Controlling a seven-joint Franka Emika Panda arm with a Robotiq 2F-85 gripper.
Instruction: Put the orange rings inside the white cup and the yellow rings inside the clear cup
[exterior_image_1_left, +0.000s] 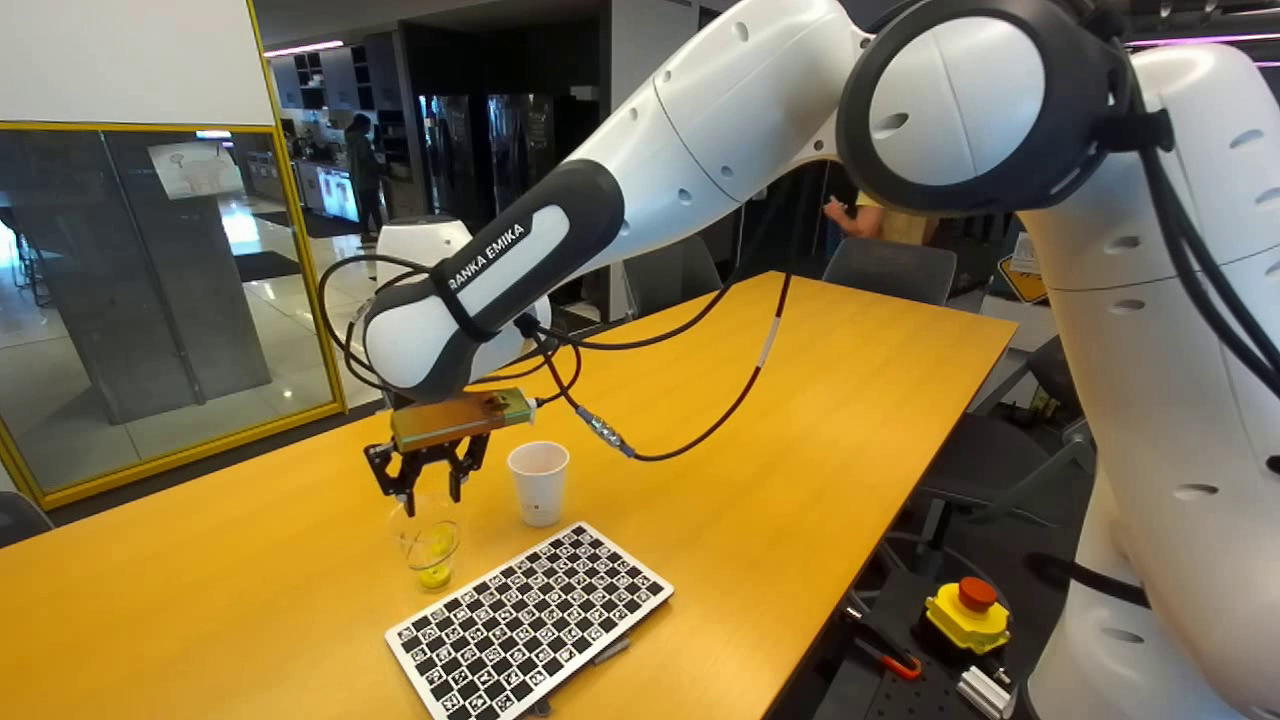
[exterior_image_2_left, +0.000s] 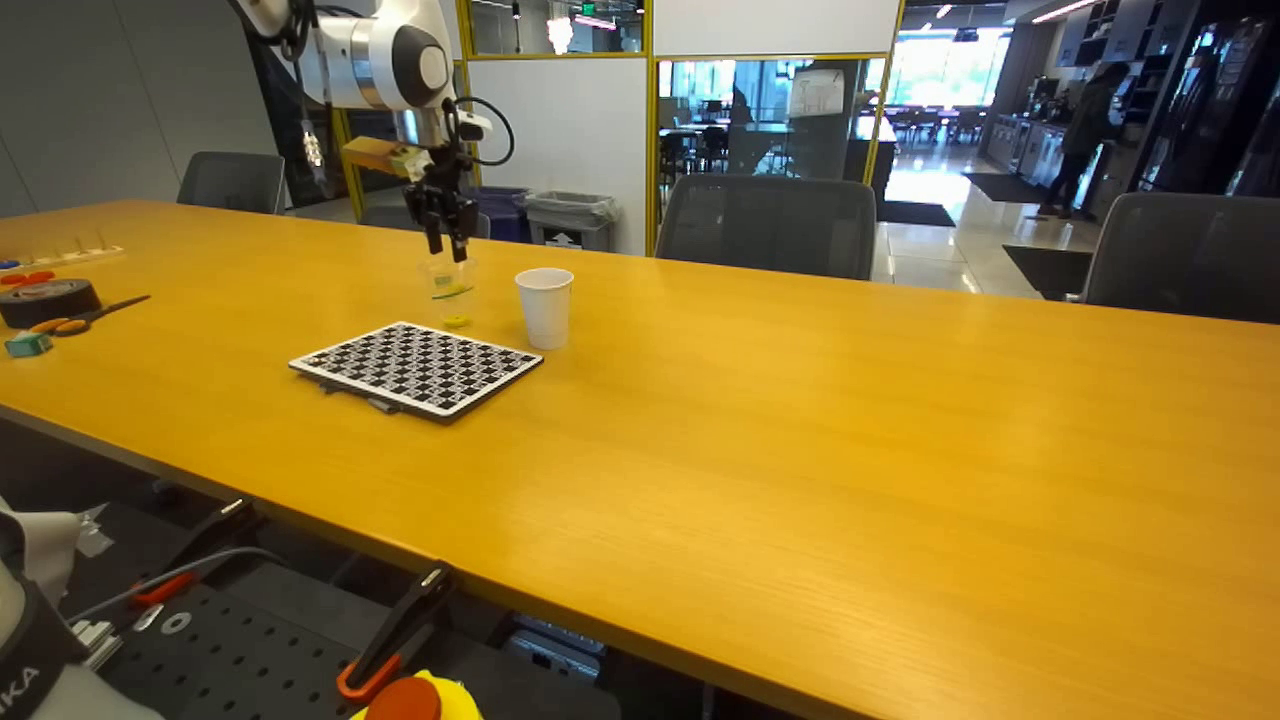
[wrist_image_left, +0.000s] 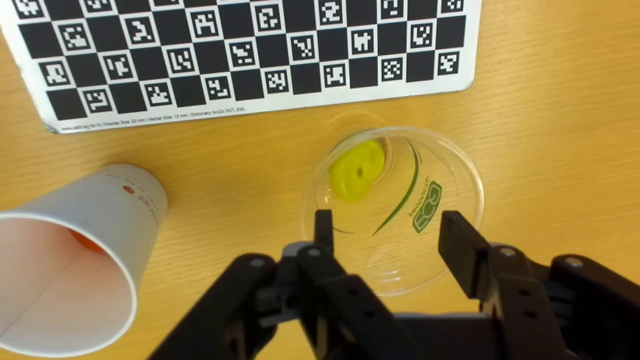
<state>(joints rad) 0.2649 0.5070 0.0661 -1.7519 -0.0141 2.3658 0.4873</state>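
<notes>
Black and pointing down, the end effector (exterior_image_1_left: 432, 500) hangs near the left of an exterior view, above the table (exterior_image_1_left: 850, 400). From there the white arm (exterior_image_1_left: 690, 160) slants up to the right along its forearm, bends at a high round joint and runs down to its base at the far right. The 2 fingers stand parted by a moderate gap and have hold of nothing.

Left in the wrist view is the white cup (wrist_image_left: 135, 215), upright, beside the end effector. A sliver of the orange rings (wrist_image_left: 86, 242) shows inside it, mostly hidden by the wall. To the right, apart from it, stands the clear cup (wrist_image_left: 427, 207), directly under the end effector; both fingertips fall within the outline of its rim, though whether they dip below the rim I cannot tell. The yellow rings (wrist_image_left: 356, 170) overlap at the bottom of this cup, below the fingertips and off toward the checkered board (wrist_image_left: 250, 85), nearer the finger on that view's left. Their number cannot be made out.

Along the table in an exterior view, left to right, come a green box (exterior_image_2_left: 28, 344) and a roll of black tape (exterior_image_2_left: 48, 302), scissors (exterior_image_2_left: 108, 310), the board, the clear cup and the white cup. Beyond the table, far right, stands a person (exterior_image_2_left: 1085, 135).
</notes>
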